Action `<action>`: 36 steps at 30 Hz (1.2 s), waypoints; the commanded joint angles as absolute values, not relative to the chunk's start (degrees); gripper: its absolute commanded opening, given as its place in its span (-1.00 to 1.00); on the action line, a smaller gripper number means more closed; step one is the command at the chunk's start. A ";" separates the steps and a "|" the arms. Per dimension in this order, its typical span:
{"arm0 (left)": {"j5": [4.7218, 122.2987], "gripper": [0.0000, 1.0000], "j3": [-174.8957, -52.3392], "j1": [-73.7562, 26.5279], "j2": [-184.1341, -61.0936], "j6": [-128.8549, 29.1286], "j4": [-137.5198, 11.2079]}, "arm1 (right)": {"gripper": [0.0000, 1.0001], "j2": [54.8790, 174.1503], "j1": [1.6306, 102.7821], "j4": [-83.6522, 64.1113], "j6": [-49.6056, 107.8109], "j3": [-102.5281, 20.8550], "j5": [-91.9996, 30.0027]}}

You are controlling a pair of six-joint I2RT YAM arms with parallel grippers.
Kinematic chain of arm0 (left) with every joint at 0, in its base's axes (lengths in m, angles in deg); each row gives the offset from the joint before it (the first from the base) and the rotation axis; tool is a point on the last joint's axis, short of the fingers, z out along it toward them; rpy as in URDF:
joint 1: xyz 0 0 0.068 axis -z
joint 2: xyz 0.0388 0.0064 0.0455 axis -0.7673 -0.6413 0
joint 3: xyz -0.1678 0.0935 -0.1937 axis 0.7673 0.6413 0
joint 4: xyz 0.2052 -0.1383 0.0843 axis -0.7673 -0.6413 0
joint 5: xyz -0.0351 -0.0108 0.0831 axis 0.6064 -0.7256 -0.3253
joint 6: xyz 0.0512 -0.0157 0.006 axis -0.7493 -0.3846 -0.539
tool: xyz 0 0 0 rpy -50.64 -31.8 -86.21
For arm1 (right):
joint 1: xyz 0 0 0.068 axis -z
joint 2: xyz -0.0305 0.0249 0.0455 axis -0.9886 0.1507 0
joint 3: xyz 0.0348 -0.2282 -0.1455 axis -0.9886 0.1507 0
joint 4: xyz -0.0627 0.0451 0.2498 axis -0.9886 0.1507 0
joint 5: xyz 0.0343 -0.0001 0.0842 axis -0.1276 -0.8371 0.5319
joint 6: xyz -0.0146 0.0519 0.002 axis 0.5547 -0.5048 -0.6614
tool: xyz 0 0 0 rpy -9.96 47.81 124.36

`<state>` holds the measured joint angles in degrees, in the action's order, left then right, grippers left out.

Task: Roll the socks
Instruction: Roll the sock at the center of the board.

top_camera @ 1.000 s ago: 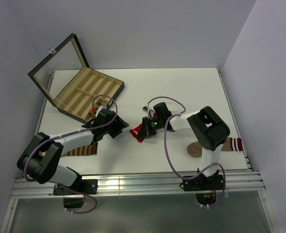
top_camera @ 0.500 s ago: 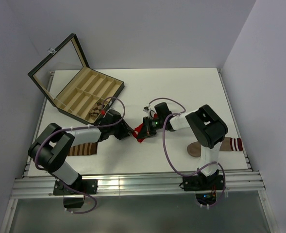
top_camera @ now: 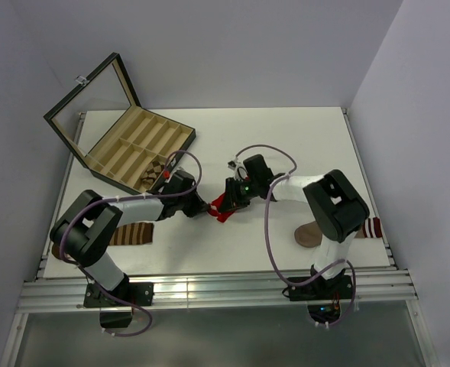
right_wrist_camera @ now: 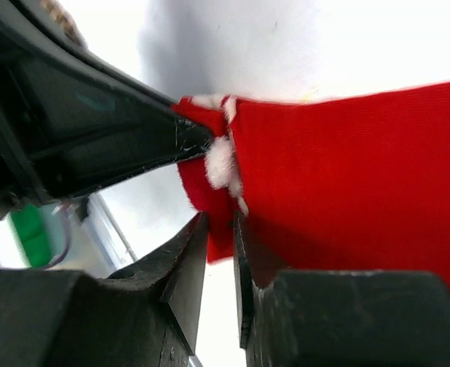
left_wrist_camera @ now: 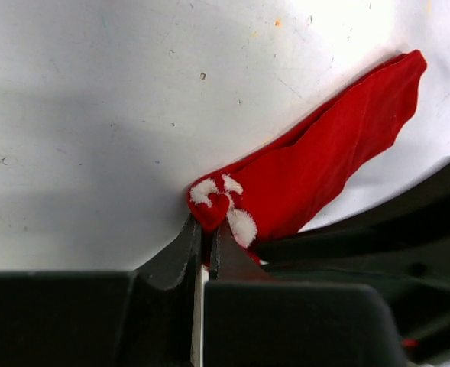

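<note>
- Left gripper (left_wrist_camera: 206, 233): a second back it stands wide open, close off the near right corner of the compartment box (top_camera: 188, 136) and clear of the cloth. Now it is at the sock and shut tight on the white-flecked corner of the red sock (left_wrist_camera: 324, 153). The left wrist view shows the two tips pressed together with that corner nipped between them.
- Right gripper (right_wrist_camera: 218, 229): clamped on the same end a second ago, now parted to a narrow slot. Red cloth shows in the slot; cannot tell whether the tips still touch it.
- Red sock: on the table (top_camera: 286, 138), out from the box's near right corner, between the two grippers. One end is lifted at the pinch and the rest trails flat away from the box.
- Argyle sock (top_camera: 157, 165): appears to sit in the box's near right compartment, partly hidden by the left arm's cable. It is apart from the red one.

Reading: the end of the sock seems to be passing from right arm to left. The left now has the anchor, which would free the right to regrip further along. No turn of cloth is visible, so rolling looks barely begun, and the pair is not together.

Risk: the left's bite is only on the very corner and could slip once the cloth is pulled.
</note>
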<state>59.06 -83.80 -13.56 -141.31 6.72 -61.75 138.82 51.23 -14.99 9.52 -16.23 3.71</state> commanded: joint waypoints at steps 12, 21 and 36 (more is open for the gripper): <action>55.51 -0.99 -86.10 -13.20 -138.53 2.89 -67.02 | -0.46 136.52 51.63 3.17 16.67 -27.51 -30.64; 53.75 -0.99 -88.90 -13.20 -137.91 -3.51 -71.32 | -0.45 145.49 51.71 5.45 18.42 -36.38 -33.10; 57.18 -0.99 -91.72 -13.20 -143.18 -10.90 -76.42 | -0.43 152.96 51.98 10.11 22.38 -46.15 -33.19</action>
<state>55.48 -89.89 -13.43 -141.53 -6.81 -72.48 150.34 51.33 8.25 19.69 -44.71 -29.95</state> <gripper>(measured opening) 0.040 0.283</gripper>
